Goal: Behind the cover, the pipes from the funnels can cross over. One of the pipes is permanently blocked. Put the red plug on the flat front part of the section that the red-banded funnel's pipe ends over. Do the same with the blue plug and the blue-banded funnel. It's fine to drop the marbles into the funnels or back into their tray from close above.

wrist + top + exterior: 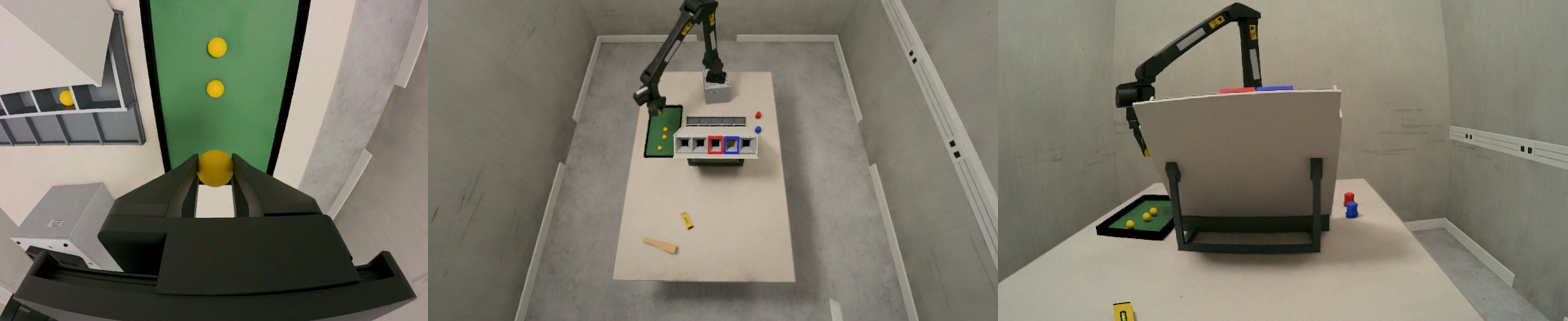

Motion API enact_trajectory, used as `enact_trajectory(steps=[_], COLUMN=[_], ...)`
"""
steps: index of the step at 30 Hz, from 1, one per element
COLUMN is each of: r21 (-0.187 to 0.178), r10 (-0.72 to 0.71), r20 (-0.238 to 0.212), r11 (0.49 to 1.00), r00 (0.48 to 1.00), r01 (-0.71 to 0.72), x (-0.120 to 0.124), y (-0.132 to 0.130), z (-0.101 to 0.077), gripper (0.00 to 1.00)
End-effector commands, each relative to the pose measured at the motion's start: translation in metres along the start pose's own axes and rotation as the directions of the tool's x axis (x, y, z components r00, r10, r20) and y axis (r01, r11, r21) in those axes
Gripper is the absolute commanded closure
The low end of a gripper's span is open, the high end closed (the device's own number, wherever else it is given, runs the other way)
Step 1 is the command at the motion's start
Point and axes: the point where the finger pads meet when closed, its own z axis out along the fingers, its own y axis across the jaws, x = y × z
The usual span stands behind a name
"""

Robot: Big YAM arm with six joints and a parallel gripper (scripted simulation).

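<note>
My gripper is shut on a yellow marble and holds it high above the back end of the green marble tray; it also shows in the overhead view. Three more marbles lie in the tray, two of them in the wrist view. The covered funnel box has a red-banded funnel and a blue-banded funnel. Behind it lies the grey row of sections; one marble rests in the second section from the tray end. The red plug and blue plug stand right of the box.
The arm's grey base block stands behind the sections. A small yellow block and a wooden spatula lie near the table's front. The box's white cover hides the pipes.
</note>
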Motion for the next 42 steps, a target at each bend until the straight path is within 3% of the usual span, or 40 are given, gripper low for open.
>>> enact_trajectory(steps=[1, 7, 22, 24, 39, 42], r21=[0.017, 0.014, 0.01, 0.01, 0.013, 0.013], r10=[0.002, -0.003, 0.004, 0.004, -0.023, -0.022], r20=[0.014, 0.013, 0.151, 0.151, 0.271, 0.279], r11=[1.0, 1.0, 1.0, 1.0, 1.0, 1.0], r00=[1.0, 1.0, 0.988, 0.988, 0.962, 0.96], r01=[-0.003, 0.003, -0.006, -0.006, 0.02, 0.019], x=[-0.014, -0.014, -0.041, -0.041, -0.075, -0.077], y=[-0.015, -0.015, 0.126, 0.126, 0.231, 0.238], z=[-0.008, -0.008, -0.071, -0.071, -0.126, -0.129], gripper=[1.0, 1.0, 1.0, 1.0, 1.0, 1.0])
